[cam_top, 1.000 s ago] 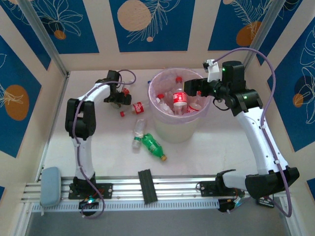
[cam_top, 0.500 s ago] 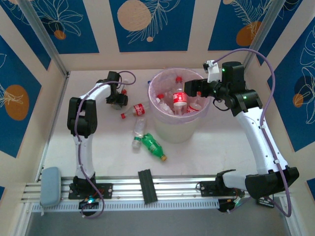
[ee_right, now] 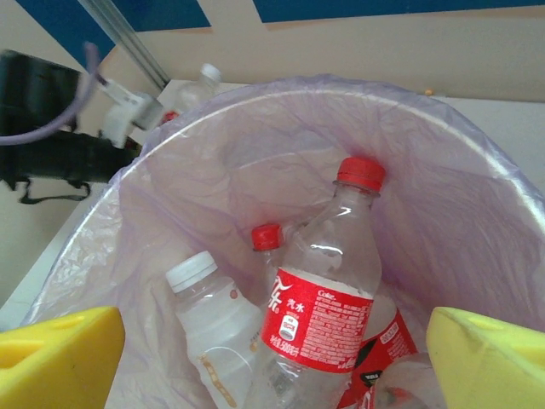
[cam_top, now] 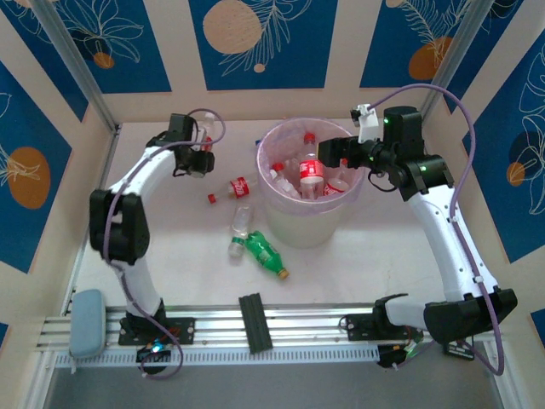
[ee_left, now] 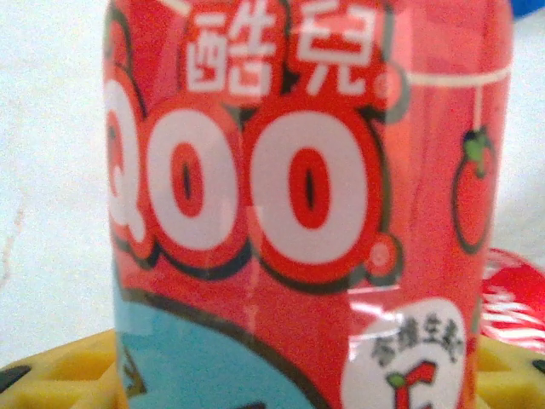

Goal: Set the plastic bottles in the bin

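The left gripper [cam_top: 196,159] is clamped on a Qoo bottle [ee_left: 298,187]. In its wrist view the yellow pads [ee_left: 51,371] meet the bottle's two sides, and the red label with its big white letters and a blue patch comes close enough to read. The top view cannot give that detail; there the gripper sits well to the left of the bin [cam_top: 311,228], near the back wall.

The right gripper [cam_top: 334,155] hangs over the bin's right rim, jaws wide apart and holding nothing. Its own camera has a yellow fingertip [ee_right: 60,358] at each lower corner and looks down into the lilac bag. Inside lean a tall clear cola bottle [ee_right: 319,298] with a red cap, a second red cap [ee_right: 266,236] behind it, and a white-capped bottle [ee_right: 209,315] to its left. The same view catches the left gripper's bottle [ee_right: 204,78] just outside the bin's far rim.

From above, three more lie on the table [cam_top: 187,256]: a red-labelled bottle [cam_top: 232,187] to the left of the bin, a plain clear bottle [cam_top: 240,226] nearer its front, and a green bottle [cam_top: 264,251] with a yellow cap, closest to the bin's foot.
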